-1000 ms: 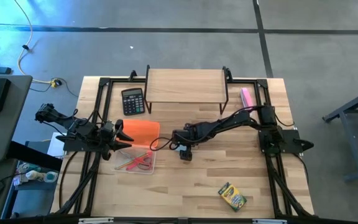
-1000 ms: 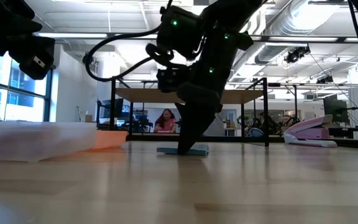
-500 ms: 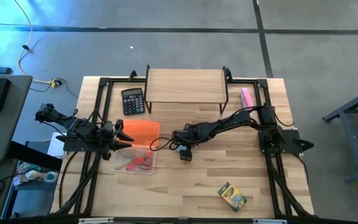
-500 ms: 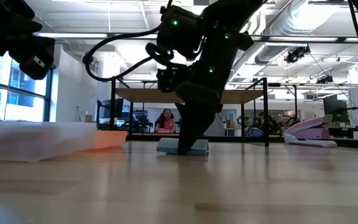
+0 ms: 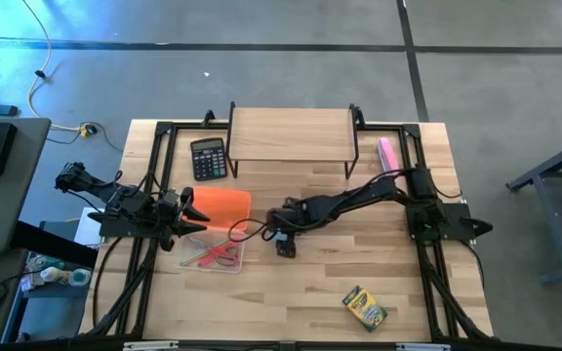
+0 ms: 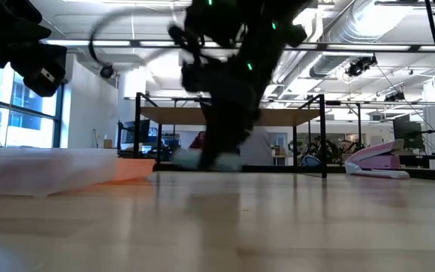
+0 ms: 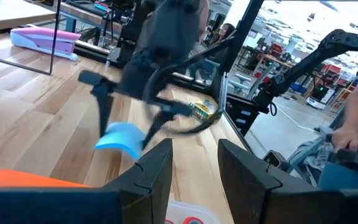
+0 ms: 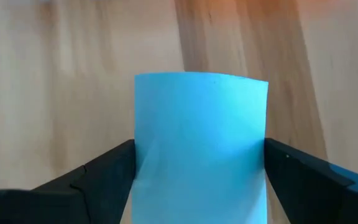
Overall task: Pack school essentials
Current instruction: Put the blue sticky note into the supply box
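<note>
Wood surface [image 5: 301, 283] w/ my right claw [image 8: 199, 163] near the middle, pinching the light blue notepad [image 8: 201, 140] betw. its 2 fingers. Pad is square, plain, bent a bit, lifted just off the wood. Left claw [image 7: 193, 163] waits spread by the clear box [image 5: 213, 252] w/ red scissors [image 5: 224, 253].

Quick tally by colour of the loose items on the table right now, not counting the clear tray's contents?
Black: 1, calculator
Pink: 1, stapler
Orange: 1, flat piece
Light blue: 1, notepad between the right gripper fingers
Yellow-green: 1, crayon box
Total: 5
</note>
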